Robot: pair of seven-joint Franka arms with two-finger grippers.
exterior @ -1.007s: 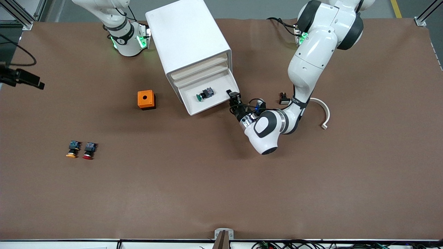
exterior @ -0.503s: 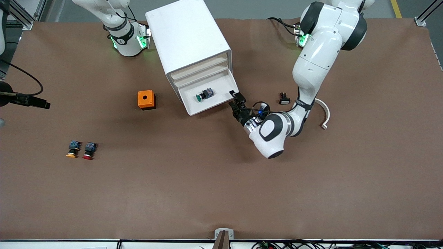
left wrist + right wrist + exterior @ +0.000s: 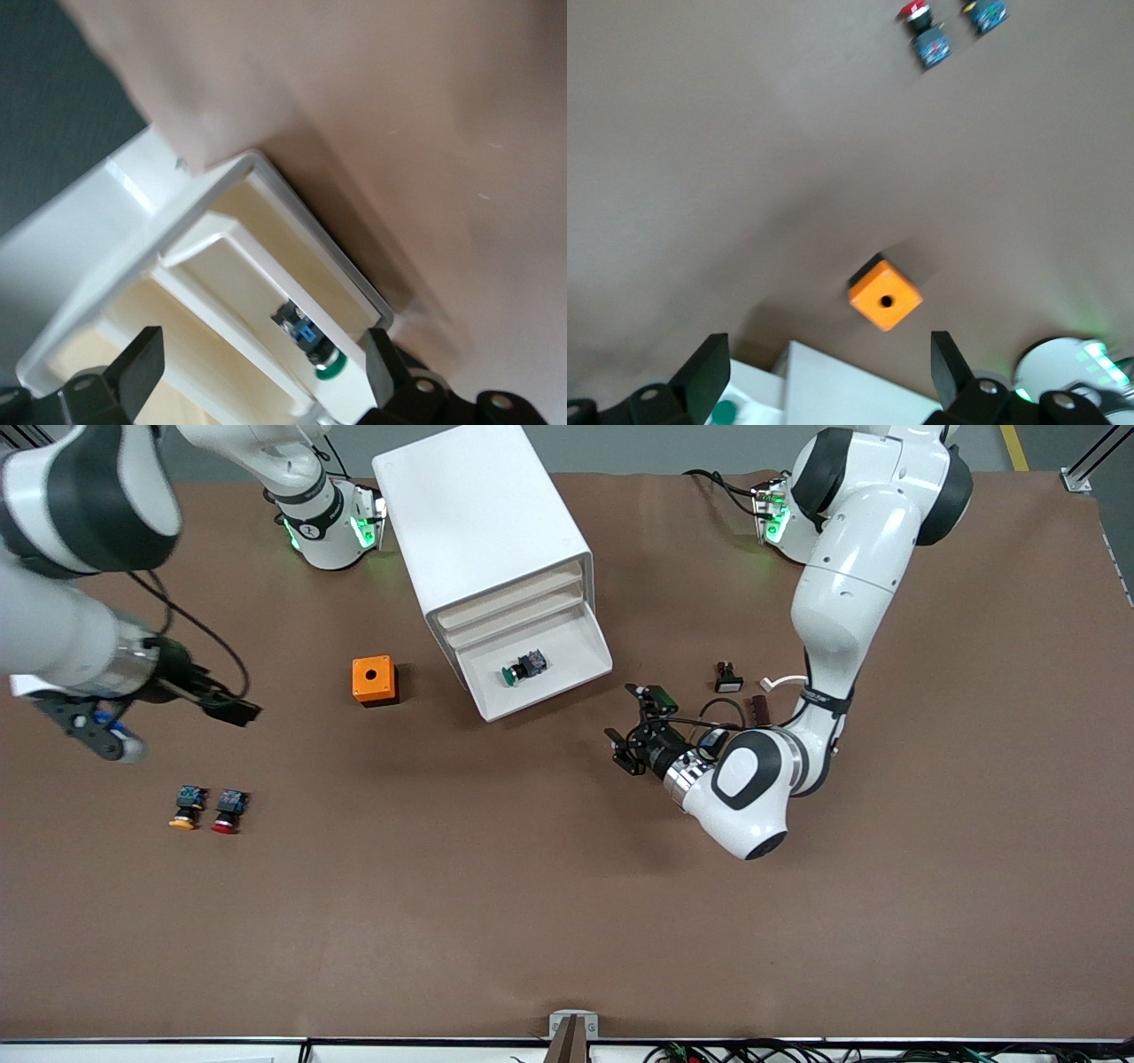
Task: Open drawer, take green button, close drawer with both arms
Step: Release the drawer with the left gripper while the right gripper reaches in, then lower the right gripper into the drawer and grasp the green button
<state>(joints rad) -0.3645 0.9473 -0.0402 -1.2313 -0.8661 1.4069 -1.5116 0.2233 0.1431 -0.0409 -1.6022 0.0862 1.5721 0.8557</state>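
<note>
Drawer (image 3: pixel 540 673), below two others in the white cabinet (image 3: pixel 483 531), stands pulled out toward the front camera, its tray open to view. The green-capped button (image 3: pixel 523 668) lies on its side inside that tray, cap toward the right arm's end of the worktop (image 3: pixel 567 921); the left wrist view shows it too, resting against the tray's floor (image 3: pixel 312 343).

The left gripper (image 3: pixel 640 732) sits low over bare worktop just off the drawer's corner at the left arm's end, apart from the drawer, jaws spread wide and holding nothing. In its own wrist view the two fingers (image 3: pixel 142 363) frame the open drawer front.

The right gripper (image 3: pixel 232 708) hangs above the worktop toward the right arm's end, between the orange cube (image 3: pixel 374 680) and the pair of spare buttons, one yellow-capped (image 3: pixel 185 808) and one red-capped (image 3: pixel 229 811), which lie side by side nearer the front camera. Its jaws are wide apart and empty, as its wrist view shows, with the cube (image 3: pixel 885 299) below and between the fingertips (image 3: pixel 709 367).

Near the left arm's forearm lies a small dark part with a white end (image 3: pixel 727 678), and beside it a brownish piece (image 3: pixel 760 708), possibly a connector; it is too small to tell
</note>
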